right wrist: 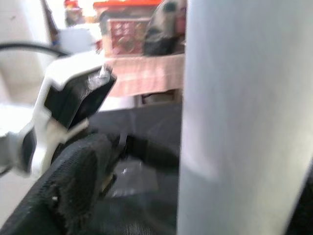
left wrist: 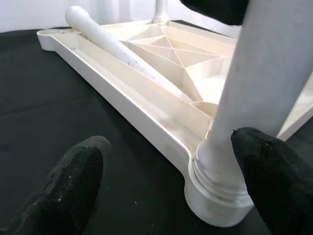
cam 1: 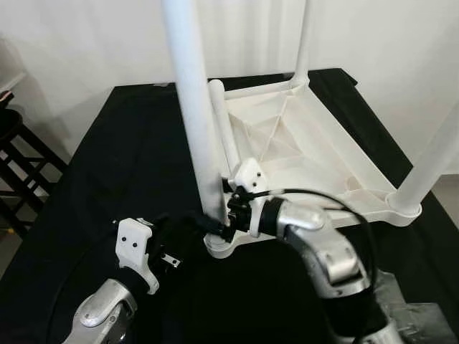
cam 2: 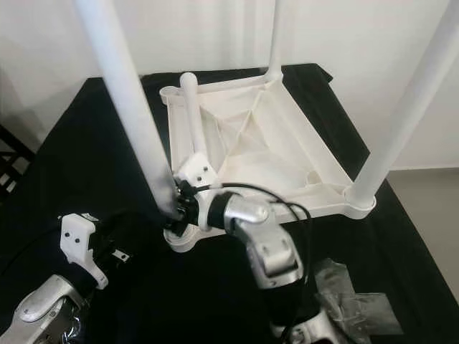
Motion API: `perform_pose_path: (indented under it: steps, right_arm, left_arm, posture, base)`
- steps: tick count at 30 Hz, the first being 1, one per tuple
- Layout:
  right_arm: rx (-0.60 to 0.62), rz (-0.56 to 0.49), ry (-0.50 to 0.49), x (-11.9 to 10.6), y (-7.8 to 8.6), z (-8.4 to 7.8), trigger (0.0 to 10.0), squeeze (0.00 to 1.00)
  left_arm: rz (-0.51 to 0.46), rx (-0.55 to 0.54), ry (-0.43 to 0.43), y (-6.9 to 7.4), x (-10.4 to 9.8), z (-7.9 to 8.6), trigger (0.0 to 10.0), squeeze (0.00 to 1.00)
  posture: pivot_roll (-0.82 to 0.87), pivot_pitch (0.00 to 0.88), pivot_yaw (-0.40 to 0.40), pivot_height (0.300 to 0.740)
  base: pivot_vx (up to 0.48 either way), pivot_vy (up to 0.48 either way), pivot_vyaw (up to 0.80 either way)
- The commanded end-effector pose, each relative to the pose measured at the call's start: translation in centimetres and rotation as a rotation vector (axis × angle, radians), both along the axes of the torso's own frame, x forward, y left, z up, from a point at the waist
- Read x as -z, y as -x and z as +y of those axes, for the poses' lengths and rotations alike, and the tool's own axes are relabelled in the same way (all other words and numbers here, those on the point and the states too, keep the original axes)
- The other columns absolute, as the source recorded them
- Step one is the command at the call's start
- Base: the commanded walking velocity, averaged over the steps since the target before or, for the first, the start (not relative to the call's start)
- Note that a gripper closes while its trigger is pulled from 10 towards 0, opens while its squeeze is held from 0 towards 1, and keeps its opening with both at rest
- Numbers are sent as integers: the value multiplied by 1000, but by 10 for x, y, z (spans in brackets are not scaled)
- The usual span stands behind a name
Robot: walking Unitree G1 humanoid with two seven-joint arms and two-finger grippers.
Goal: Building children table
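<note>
Seating the near leg (cam 1: 193,107) in the corner socket of the upturned tabletop (cam 1: 315,150) on the bench (cam 1: 107,165). Right tool (cam 1: 224,223) open around it, left tool (left wrist: 166,171) spread beside. Next, probably the loose leg (cam 1: 224,122).

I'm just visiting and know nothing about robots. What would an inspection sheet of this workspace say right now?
Surface: black cloth-covered table.
Job's things: white plastic children's tabletop lies upside down; three legs stand upright in corner sockets, the near leg among them; a loose leg lies inside the tabletop beside the unfilled corner socket.
Clutter: crumpled clear plastic wrap on the cloth at the near right.
Grippers: right gripper is at the base of the near leg, fingers around it; left gripper is open, fingers either side of that leg's socket.
Cables: black cable loops over the right arm.
Surroundings: white wall; dark wooden stool on the left.
</note>
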State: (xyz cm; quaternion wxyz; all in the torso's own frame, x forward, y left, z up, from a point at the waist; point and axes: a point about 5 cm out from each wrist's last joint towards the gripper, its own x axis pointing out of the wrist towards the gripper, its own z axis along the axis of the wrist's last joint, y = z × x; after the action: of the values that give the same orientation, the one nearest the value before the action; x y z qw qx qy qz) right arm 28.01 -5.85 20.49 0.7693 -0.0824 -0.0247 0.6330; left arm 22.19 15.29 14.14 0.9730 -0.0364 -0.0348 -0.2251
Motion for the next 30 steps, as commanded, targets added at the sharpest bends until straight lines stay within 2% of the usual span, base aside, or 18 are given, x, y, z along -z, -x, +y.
perform_pose_path:
  steps: [1, 2, 4, 6, 7, 9, 11, 12, 14, 15, 19, 24, 27, 29, 30]
  right_arm:
    - [-122, 14, 76, 11, 0, -2, 10000, 0]
    - [-122, 14, 76, 11, 0, -2, 10000, 0]
    - [-179, 31, 148, 16, -13, -12, 10000, 0]
    - [-164, 65, 106, 9, -35, -14, 10000, 0]
    - [-164, 65, 106, 9, -35, -14, 10000, 0]
    - [-151, 81, 70, 4, -49, -13, 10000, 0]
    - [-168, 101, 43, 2, -55, -13, 10000, 0]
    - [-186, 121, 34, 2, -57, -12, 8392, 0]
    - [-186, 121, 34, 2, -57, -12, 8392, 0]
    - [-233, 144, 40, 6, -57, -13, 0, 0]
    - [-277, 162, 50, 11, -58, -15, 0, 0]
    - [-263, 155, 57, 17, -58, -20, 0, 0]
    - [-154, 114, 62, 21, -54, -31, 0, 0]
    - [-154, 114, 62, 21, -54, -31, 0, 0]
    - [-88, 108, 61, 24, -49, -35, 0, 0]
  left_arm:
    - [10, -7, 6, 2, 4, 0, 10000, 0]
    - [10, -7, 6, 2, 4, 0, 10000, 0]
    - [9, -8, 9, 2, 4, -1, 10000, 0]
    - [10, -8, 11, 2, 5, -2, 10000, 0]
    - [10, -8, 11, 2, 5, -2, 10000, 0]
    - [10, -4, 11, 2, 5, -3, 10000, 0]
    - [10, -2, 11, 2, 5, -4, 10000, 0]
    - [10, -2, 10, 2, 5, -4, 10000, 0]
    - [10, -2, 10, 2, 5, -4, 10000, 0]
    - [9, -3, 10, 2, 5, -4, 10000, 0]
    - [8, -4, 9, 2, 4, -3, 10000, 0]
    - [9, -4, 8, 2, 4, -3, 10000, 0]
    - [9, -10, 8, 3, 3, 0, 10000, 0]
    - [9, -10, 8, 3, 3, 0, 10000, 0]
    - [10, -23, 9, 4, 3, 2, 10000, 0]
  posture:
    - [-24, 82, 59, 740]
    - [-24, 82, 59, 740]
    - [-24, 78, 59, 740]
    - [-26, 73, 57, 740]
    - [-26, 73, 57, 740]
    - [-20, 73, 58, 740]
    - [-16, 73, 58, 740]
    - [-13, 74, 58, 740]
    - [-13, 74, 58, 740]
    - [-9, 76, 58, 740]
    - [-9, 80, 61, 740]
    - [-13, 84, 69, 740]
    - [-21, 98, 81, 740]
    - [-21, 98, 81, 740]
    - [-23, 105, 88, 740]
  base:
    - [0, 0, 0]
    - [0, 0, 0]
    - [0, 0, 0]
    - [0, 0, 0]
    - [0, 0, 0]
    - [0, 0, 0]
    - [0, 0, 0]
    - [0, 0, 0]
    - [0, 0, 0]
    - [0, 0, 0]
    - [0, 0, 0]
    - [0, 0, 0]
    - [0, 0, 0]
    - [0, 0, 0]
    - [0, 0, 0]
